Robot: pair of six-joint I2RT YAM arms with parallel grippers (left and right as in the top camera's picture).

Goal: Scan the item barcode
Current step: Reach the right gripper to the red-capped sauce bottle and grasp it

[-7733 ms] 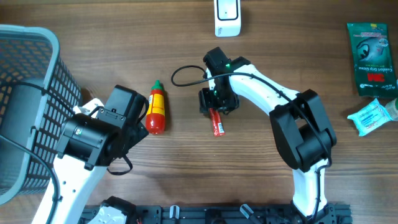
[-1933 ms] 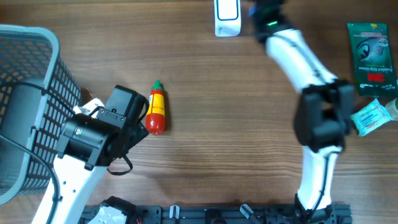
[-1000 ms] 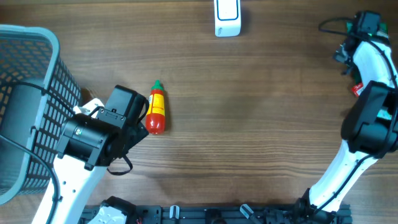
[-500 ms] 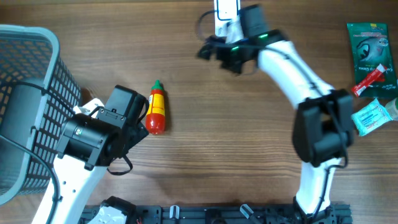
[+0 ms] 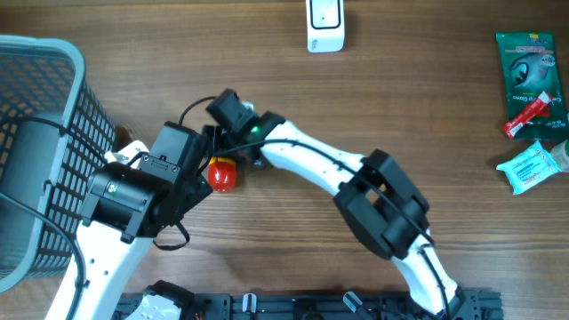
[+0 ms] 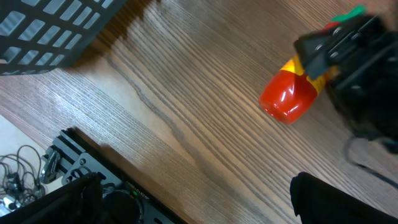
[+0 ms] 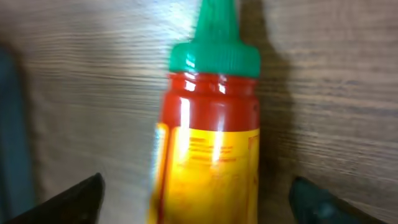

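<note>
Sauce bottle point(image 7: 208, 143) lies flat on the tabletop point(image 5: 356, 89), left of centre, green cap toward the far edge. Its long axis runs between the fingers of the right claw point(image 7: 202, 196), directly above. That claw gapes wide, straddling the body crosswise, gripping nothing. Left claw point(image 6: 199, 199) hangs high above the table, left of the red base, spread wide and empty.

Wood surface point(image 5: 356, 107) held mesh basket point(image 5: 36, 62) left, sauce bottle point(image 5: 222, 175) near it, white scanner point(image 5: 324, 25) at far edge, green pouch point(image 5: 524, 62) and blue packet point(image 5: 532, 166) right.
</note>
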